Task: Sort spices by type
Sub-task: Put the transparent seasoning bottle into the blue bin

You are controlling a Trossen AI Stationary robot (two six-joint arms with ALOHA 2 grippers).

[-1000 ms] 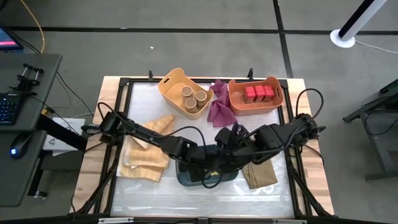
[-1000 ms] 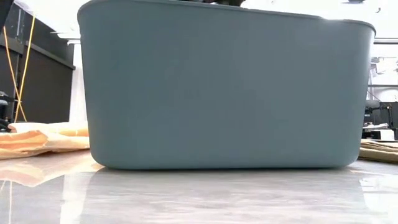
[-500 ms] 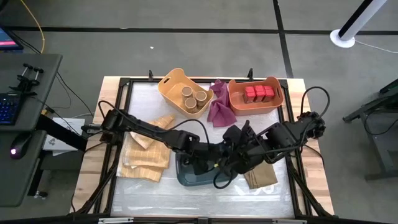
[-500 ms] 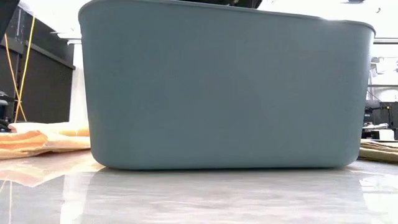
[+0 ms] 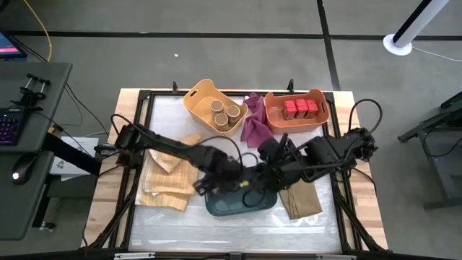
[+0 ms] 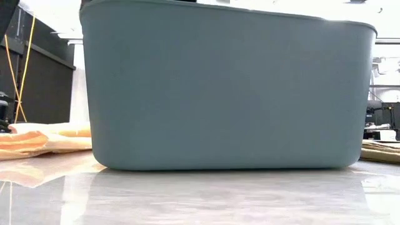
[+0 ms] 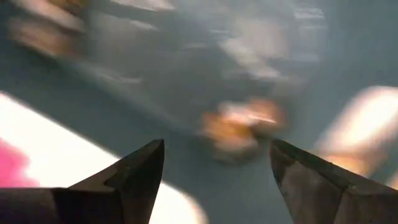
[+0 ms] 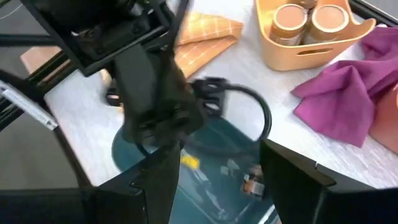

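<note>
A teal bin [image 5: 242, 204] stands near the table's front middle and fills the low view [image 6: 225, 87]. A tiny jar with a brown top [image 8: 252, 183] lies on its floor, blurred in the left wrist view [image 7: 239, 127]. My left gripper [image 5: 216, 184] hangs over the bin's left part, pointing down, open, its fingers [image 7: 140, 168] well above the jar. My right gripper [image 5: 271, 155] hovers higher, over the bin's far right edge, open and holding nothing [image 8: 221, 149]. Tan cylinders [image 5: 225, 113] stand in a yellow bin [image 5: 195, 97]. Red tins [image 5: 299, 108] sit in an orange bin [image 5: 317, 123].
A magenta cloth [image 5: 255, 126] lies between the two far bins. Folded tan cloths lie left of the teal bin [image 5: 170, 180] and right of it [image 5: 299, 202]. Both arms cross over the table's middle, close together above the teal bin.
My left gripper has moved toward the table's left edge over the teal bin and rolled about its own axis. My right gripper has drawn back a little toward the far edge. The teal bin has stayed where it was.
</note>
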